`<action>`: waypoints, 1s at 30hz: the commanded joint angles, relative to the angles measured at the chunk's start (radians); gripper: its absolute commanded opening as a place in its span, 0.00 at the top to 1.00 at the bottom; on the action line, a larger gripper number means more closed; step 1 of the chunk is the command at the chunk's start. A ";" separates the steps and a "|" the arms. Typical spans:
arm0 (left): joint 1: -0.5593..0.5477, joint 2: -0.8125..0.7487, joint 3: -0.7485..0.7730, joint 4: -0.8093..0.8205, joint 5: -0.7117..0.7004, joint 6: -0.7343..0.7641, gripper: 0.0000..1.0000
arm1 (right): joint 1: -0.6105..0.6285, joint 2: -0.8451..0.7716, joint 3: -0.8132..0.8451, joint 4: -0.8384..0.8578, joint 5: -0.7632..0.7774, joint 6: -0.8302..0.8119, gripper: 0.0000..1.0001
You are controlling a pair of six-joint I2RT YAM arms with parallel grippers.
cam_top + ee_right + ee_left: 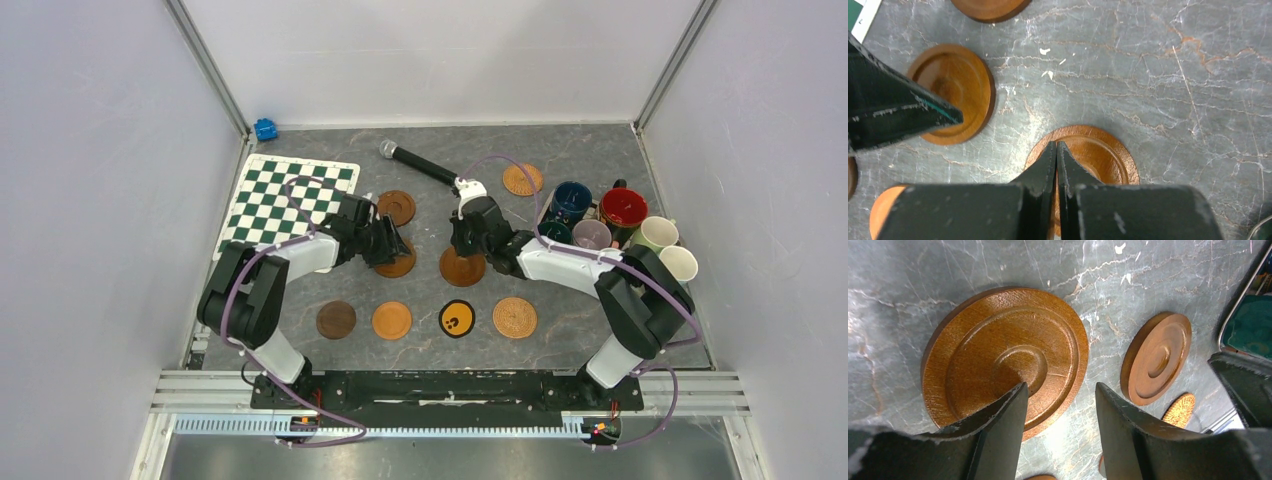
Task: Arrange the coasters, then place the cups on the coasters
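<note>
The tabletop (pixel 1158 275) is a grey, marble-patterned surface with pale veins and a slight sheen. The grooved coaster (pixel 1003 360) is brown wood with visible grain, turned concentric rings and a semi-gloss varnish; the second grooved coaster (pixel 1155 357) has the same finish. The woven coaster (pixel 1180 410) shows a coarse tan fibre texture. The fingers (pixel 998 430) of the left gripper (pixel 1060 390) are matt black with chipped, whitened edges. The front rail (pixel 420 427) is bare ribbed metal.
</note>
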 commanded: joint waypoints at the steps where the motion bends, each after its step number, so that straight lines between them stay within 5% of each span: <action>1: -0.030 -0.025 -0.059 -0.090 -0.011 -0.047 0.40 | -0.009 0.001 0.058 -0.006 0.030 -0.015 1.00; 12: -0.043 -0.072 -0.056 -0.081 -0.004 -0.063 0.38 | -0.010 -0.006 0.018 -0.020 0.008 -0.007 1.00; 19: -0.038 -0.089 0.119 -0.172 -0.039 0.003 0.34 | -0.011 0.013 -0.035 -0.001 -0.023 -0.027 1.00; 30: 0.025 0.170 0.469 -0.227 -0.138 0.055 0.44 | -0.121 0.075 0.156 -0.014 0.051 -0.079 1.00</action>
